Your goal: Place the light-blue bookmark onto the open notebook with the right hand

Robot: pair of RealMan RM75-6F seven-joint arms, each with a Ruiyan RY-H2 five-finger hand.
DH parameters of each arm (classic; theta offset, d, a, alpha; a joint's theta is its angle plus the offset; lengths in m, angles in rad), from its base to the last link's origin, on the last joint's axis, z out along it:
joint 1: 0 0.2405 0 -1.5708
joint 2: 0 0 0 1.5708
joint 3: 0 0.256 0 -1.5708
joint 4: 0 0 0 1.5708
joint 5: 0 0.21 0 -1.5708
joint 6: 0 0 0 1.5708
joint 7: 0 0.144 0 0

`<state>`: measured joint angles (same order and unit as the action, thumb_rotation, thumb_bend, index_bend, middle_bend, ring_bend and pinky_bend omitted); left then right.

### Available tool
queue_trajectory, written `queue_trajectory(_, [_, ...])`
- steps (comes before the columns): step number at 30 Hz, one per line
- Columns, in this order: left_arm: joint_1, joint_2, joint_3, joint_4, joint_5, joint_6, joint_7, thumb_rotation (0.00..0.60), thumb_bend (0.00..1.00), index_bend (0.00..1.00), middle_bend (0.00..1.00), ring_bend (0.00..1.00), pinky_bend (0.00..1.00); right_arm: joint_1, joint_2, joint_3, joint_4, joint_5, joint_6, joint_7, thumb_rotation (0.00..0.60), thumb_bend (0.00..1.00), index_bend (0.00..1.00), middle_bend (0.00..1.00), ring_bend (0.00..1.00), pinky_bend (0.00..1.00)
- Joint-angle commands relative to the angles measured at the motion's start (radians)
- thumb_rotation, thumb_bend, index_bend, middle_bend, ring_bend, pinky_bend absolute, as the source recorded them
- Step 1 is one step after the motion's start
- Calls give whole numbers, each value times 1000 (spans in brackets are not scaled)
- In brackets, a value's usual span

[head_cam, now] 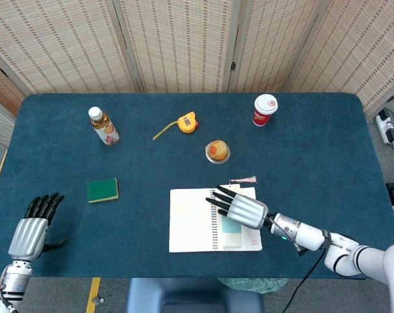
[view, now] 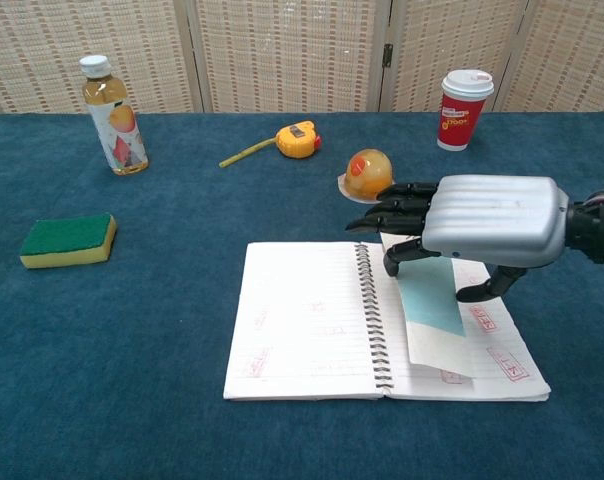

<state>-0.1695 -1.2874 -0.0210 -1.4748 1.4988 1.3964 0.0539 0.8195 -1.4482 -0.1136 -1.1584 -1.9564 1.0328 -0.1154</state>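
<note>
The open spiral notebook [head_cam: 190, 222] [view: 302, 320] lies near the table's front edge. My right hand [head_cam: 239, 207] [view: 472, 222] hovers low over its right page, beside the spiral, and pinches the top of the light-blue bookmark [head_cam: 231, 227] [view: 432, 305]. The strip slopes down from the fingers, and its pale lower end rests on the right page. A red tassel [head_cam: 242, 180] shows just beyond the notebook's far edge. My left hand [head_cam: 30, 231] stays at the front left corner with its fingers stretched out, holding nothing.
A green sponge [head_cam: 102, 190] [view: 68, 240] lies left of the notebook. Further back stand a drink bottle [head_cam: 104, 126] [view: 112, 102], a yellow tape measure [head_cam: 186, 122] [view: 297, 140], an orange jelly cup [head_cam: 217, 151] [view: 368, 173] and a red paper cup [head_cam: 265, 109] [view: 464, 95].
</note>
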Motion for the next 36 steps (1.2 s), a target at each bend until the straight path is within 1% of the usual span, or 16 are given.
queue_trajectory(1, [0, 1, -1, -1, -1, 1, -1, 600, 131, 126, 96, 22, 60, 9, -7, -5, 3, -6, -2, -7, 600, 285, 337, 0, 0, 0])
queue_trajectory(5, [2, 2, -2, -3, -1, 5, -5, 600, 130, 126, 96, 22, 60, 23, -19, -17, 18, -21, 4, 1, 600, 284, 327, 0, 0, 0])
queue_trajectory(13, [1, 6, -3, -5, -2, 3, -26, 600, 129, 126, 97, 22, 60, 45, -53, -44, 93, -68, 57, 23, 600, 278, 300, 0, 0, 0])
queue_trajectory(20, [1, 9, -1, -7, -1, 2, -28, 600, 129, 126, 97, 21, 60, 43, -75, -50, 109, -54, 60, 17, 600, 276, 295, 0, 0, 0])
queue_trajectory(29, [0, 11, 2, -11, 1, -1, -28, 600, 129, 126, 97, 22, 60, 33, -66, -52, 88, -17, 33, -29, 600, 276, 295, 0, 0, 0])
queue_trajectory(36, [1, 17, 3, -14, 5, 1, -42, 600, 128, 126, 98, 22, 60, 16, -35, -35, 5, 33, -11, -127, 600, 277, 294, 0, 0, 0])
